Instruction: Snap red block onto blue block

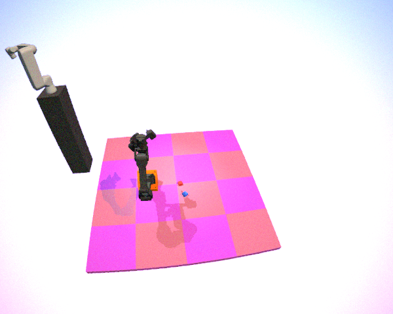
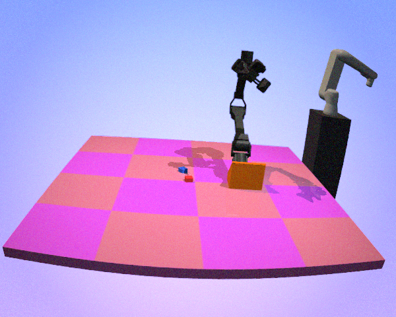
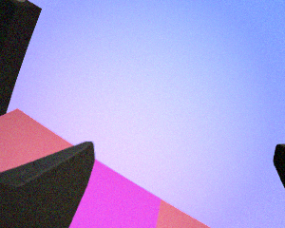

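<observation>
The small red block (image 1: 180,183) (image 2: 189,178) lies on the checkered table top (image 1: 207,239) (image 2: 150,238). The small blue block (image 1: 185,194) (image 2: 182,170) lies close to it, with a gap between them. The black gripper (image 2: 249,67) (image 3: 184,143) is open and empty. It is raised high above the table, over the arm's base side and well away from both blocks. In the wrist view its two fingers stand wide apart, and neither block shows there.
An orange box-like block (image 1: 155,188) (image 2: 246,176) stands by the arm's base. Beyond the table edge, a pale second arm (image 1: 31,65) (image 2: 330,74) stands on a tall dark pedestal (image 1: 63,131) (image 2: 331,146) (image 3: 9,57). The arm's shadow falls near the blue block.
</observation>
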Controlling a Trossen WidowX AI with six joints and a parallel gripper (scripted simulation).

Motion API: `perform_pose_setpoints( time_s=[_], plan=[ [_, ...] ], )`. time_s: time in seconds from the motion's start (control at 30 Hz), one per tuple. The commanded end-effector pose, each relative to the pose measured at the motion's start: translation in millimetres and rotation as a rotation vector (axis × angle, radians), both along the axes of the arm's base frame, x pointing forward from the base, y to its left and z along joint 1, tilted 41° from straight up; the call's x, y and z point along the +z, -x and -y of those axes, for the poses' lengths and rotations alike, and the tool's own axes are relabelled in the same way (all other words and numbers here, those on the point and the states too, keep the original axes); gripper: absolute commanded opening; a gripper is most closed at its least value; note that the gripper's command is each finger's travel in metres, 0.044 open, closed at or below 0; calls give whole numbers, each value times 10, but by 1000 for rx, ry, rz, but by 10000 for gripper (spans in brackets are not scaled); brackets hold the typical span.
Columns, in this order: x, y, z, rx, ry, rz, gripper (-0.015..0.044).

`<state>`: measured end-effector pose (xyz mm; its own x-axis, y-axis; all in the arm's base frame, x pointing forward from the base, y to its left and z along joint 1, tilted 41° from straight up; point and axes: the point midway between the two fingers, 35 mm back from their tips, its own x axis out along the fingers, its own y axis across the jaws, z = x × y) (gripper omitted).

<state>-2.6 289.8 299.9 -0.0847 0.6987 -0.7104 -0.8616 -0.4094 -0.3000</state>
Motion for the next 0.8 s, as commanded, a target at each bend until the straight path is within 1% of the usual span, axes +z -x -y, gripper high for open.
perform_pose_setpoints(
  time_s=[0.0, 0.17, 0.33, 0.47, 0.57, 0.77],
  plan=[
    [-284, -347, -49, -171, 99, -19, 440],
    [-806, -976, 32, -514, 271, -53, 440],
    [-1336, -1586, 359, -885, 444, -82, 440],
    [-1737, -1988, 790, -1189, 582, -95, 440],
    [-2004, -2204, 1180, -1409, 685, -96, 440],
    [-2440, -2390, 2050, -1819, 893, -72, 440]
  ],
)
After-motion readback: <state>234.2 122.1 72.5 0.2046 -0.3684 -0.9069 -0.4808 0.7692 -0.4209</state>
